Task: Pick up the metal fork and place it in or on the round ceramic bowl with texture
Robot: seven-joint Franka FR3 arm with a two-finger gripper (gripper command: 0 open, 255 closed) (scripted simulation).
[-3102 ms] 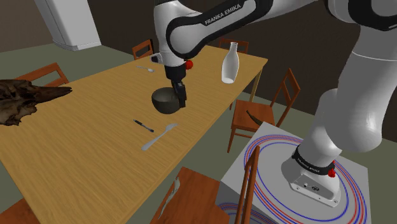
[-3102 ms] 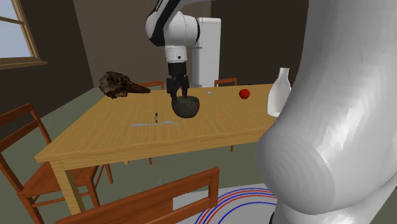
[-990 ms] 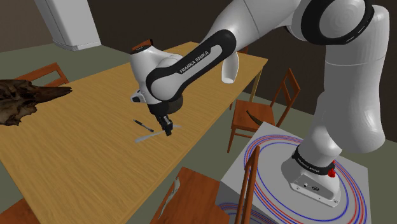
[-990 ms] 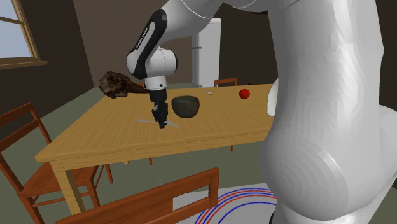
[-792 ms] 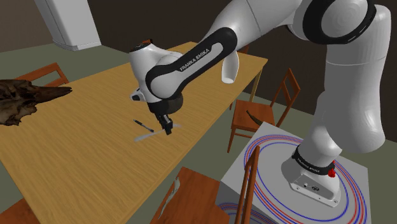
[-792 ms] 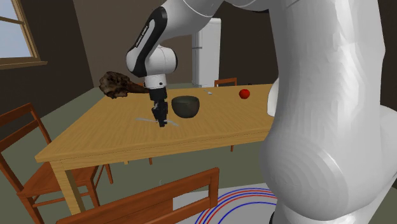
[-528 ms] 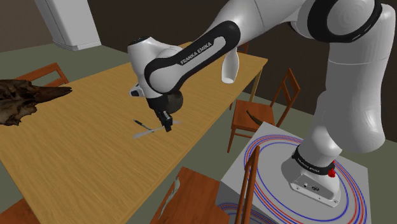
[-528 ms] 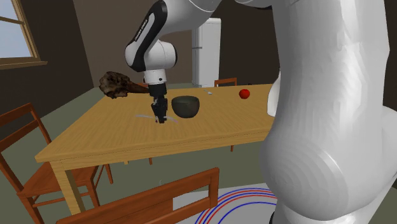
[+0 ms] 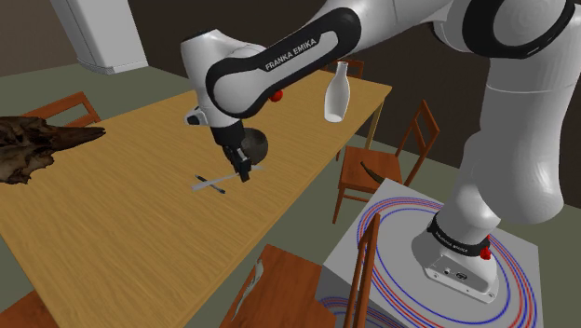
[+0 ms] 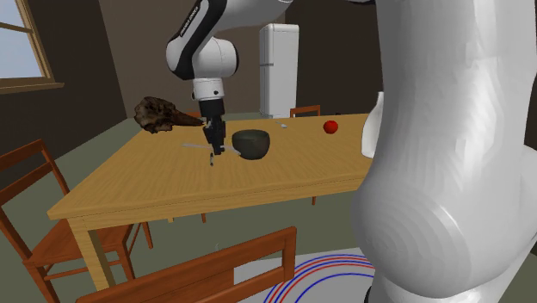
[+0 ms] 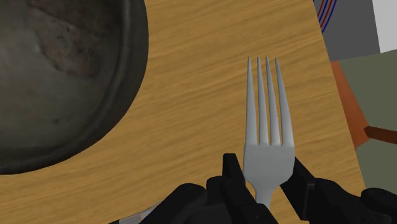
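Now gripping fork by neck in hand, above table, with tines straight ahead and bowl close alongside, sideways from tines.

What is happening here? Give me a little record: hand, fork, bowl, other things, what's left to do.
Gripper: shut on the fork's neck
Fork: held roughly level, tines past the fingers, beside the bowl, not in it
Bowl: dark, rough inside, on the table
Other things: white bottle, red ball
Left to do: probably carry the fork over the bowl and release
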